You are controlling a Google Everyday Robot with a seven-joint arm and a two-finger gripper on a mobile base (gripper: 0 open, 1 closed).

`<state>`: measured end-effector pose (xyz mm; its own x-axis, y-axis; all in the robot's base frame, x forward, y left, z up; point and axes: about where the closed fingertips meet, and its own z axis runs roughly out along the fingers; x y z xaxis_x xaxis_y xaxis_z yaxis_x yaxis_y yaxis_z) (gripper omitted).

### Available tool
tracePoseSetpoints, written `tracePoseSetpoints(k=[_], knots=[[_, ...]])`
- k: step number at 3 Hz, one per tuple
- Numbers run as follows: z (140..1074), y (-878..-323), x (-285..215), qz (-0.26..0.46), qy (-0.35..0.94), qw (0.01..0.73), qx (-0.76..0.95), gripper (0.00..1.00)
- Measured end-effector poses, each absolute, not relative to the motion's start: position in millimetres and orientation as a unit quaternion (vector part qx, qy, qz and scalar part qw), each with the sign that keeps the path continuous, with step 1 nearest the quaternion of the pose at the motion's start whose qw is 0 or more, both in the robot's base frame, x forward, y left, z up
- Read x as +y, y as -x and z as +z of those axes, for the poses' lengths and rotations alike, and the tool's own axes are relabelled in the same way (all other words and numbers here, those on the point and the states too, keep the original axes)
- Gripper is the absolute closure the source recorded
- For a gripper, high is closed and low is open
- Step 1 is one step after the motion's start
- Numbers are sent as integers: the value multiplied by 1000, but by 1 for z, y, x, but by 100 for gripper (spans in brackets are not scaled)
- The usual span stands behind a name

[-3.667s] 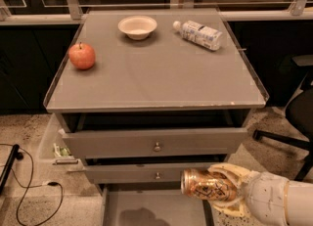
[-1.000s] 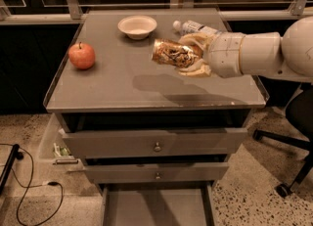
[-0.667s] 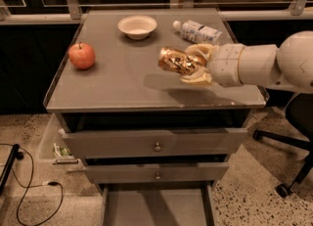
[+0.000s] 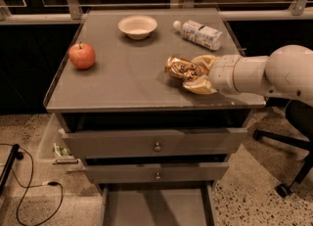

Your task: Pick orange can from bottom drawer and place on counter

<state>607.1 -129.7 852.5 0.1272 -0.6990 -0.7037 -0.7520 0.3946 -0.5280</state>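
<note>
Can (image 4: 177, 67) out of drawer (image 4: 156, 205), clamped by gripper (image 4: 195, 74) at counter's (image 4: 117, 83) 3 o'clock; release outstanding.

Showing a thick, smooth, glossy white arm (image 4: 254, 73); swelling into a rounded white housing (image 4: 293, 68) at the right; narrowing into a short white cylindrical wrist; ending in the gripper (image 4: 193, 73), sitting over the right front of the counter (image 4: 122, 83); wearing two broad, curved, tan-yellow fingers (image 4: 199, 88).
</note>
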Motion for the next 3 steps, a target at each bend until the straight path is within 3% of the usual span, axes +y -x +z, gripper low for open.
tracePoseSetpoints(k=[1,3], knots=[[852,-607,-130,28,545,511,664,81],[852,-607,-130,28,545,511,664,35]])
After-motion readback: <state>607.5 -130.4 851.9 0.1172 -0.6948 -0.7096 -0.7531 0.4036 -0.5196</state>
